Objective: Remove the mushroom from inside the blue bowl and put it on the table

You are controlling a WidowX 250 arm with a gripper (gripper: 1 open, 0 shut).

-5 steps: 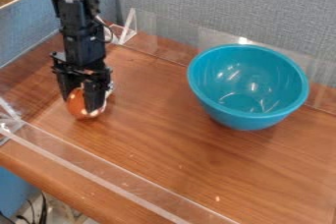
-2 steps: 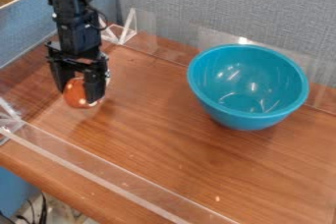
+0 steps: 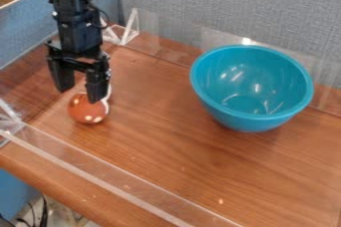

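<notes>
Mushroom (image 3: 90,113) sits on the desk (image 3: 173,161), just below the tool (image 3: 83,90), whose jaws stand wide and empty above it, well apart from the empty blue bowl (image 3: 252,88).

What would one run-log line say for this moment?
end effector: open, above mushroom | mushroom: on table, released | blue bowl: empty | task: appears done

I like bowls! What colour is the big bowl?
The bowl is a glossy teal-blue, plain inside and out; the single camera view shows it clearly.
</notes>
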